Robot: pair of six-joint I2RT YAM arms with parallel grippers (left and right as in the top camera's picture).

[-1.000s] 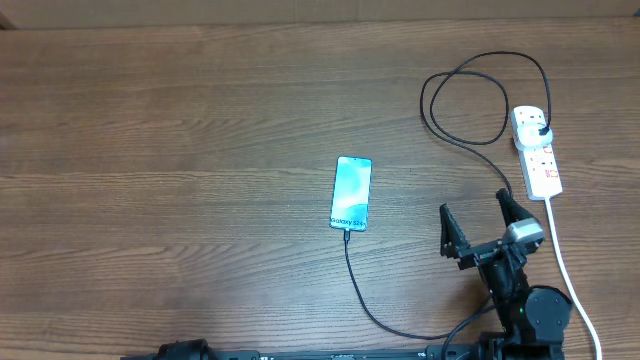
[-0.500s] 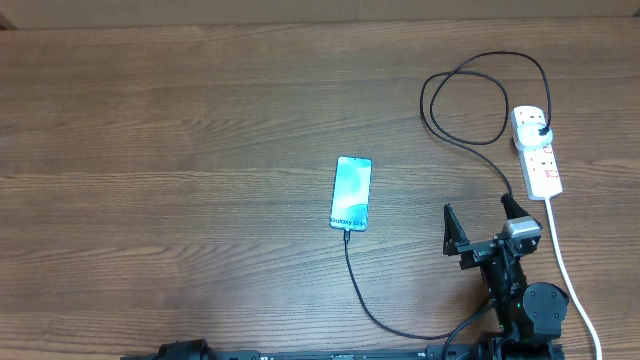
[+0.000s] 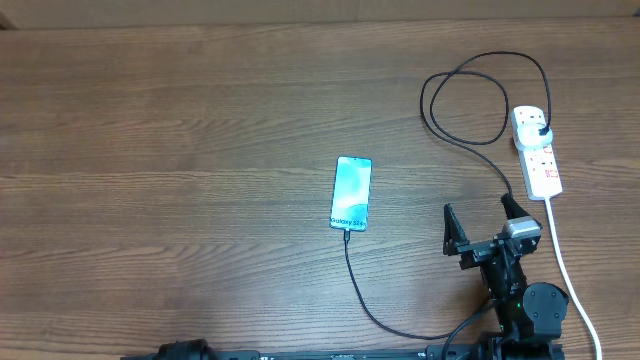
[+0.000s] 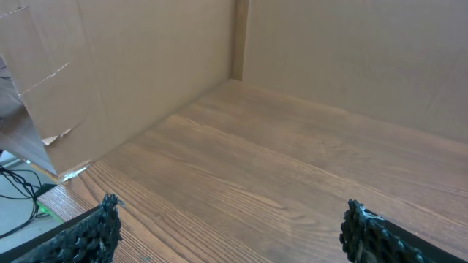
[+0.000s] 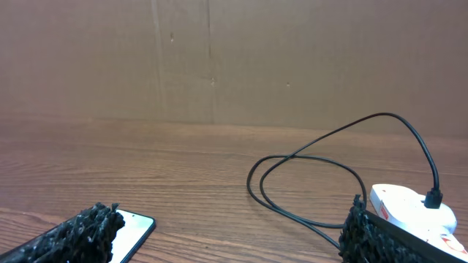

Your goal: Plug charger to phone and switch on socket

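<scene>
One phone (image 3: pixel 351 193) lies on the wood-grain table (image 3: pixel 180 150); cardboard walls (image 5: pixel 292 58) behind.

One legible marking noted: the phone (image 3: pixel 351 193) shows the word "Galaxy" in small dark letters across the lower end of its lit screen, followed by a few characters too small to read. The socket (image 3: pixel 536 150) carries red markings, none legible. No other text observed.
</scene>
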